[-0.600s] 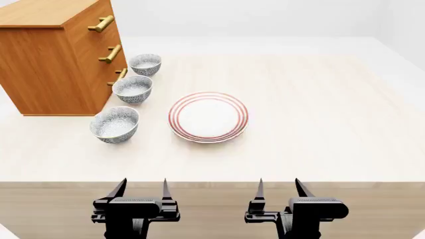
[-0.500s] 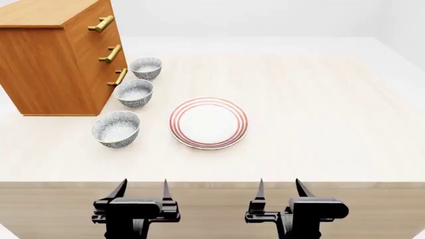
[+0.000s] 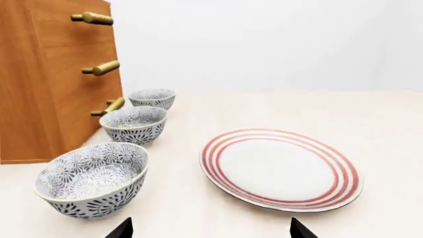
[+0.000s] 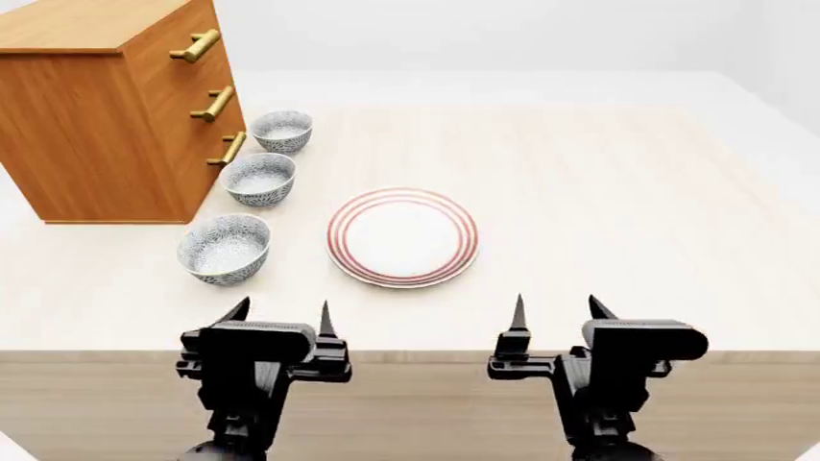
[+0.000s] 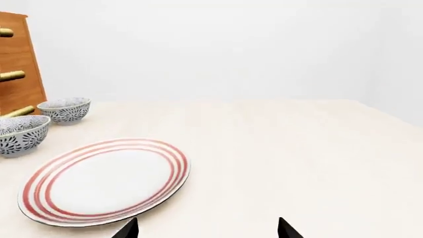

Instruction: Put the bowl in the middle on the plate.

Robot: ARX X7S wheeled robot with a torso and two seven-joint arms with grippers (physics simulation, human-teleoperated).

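Three speckled bowls stand in a row beside the dresser. The middle bowl (image 4: 259, 179) (image 3: 133, 124) (image 5: 19, 135) sits between the far bowl (image 4: 282, 132) and the near bowl (image 4: 225, 249). To their right lies the red-ringed plate (image 4: 402, 237) (image 3: 282, 168) (image 5: 106, 179), with nothing on it. My left gripper (image 4: 280, 318) (image 3: 207, 230) hovers open at the table's front edge, just short of the near bowl. The right gripper (image 4: 559, 314) (image 5: 205, 229) is open too, at the front edge, near and to the right of the plate. Neither holds anything.
A wooden dresser (image 4: 109, 110) with brass handles stands at the back left, right against the bowls. The pale wooden table (image 4: 640, 192) stretches bare to the right of the plate. Its front edge (image 4: 410, 351) runs just under both grippers.
Both grippers have risen and moved forward over the table's front edge. The bowls and plate stay put.
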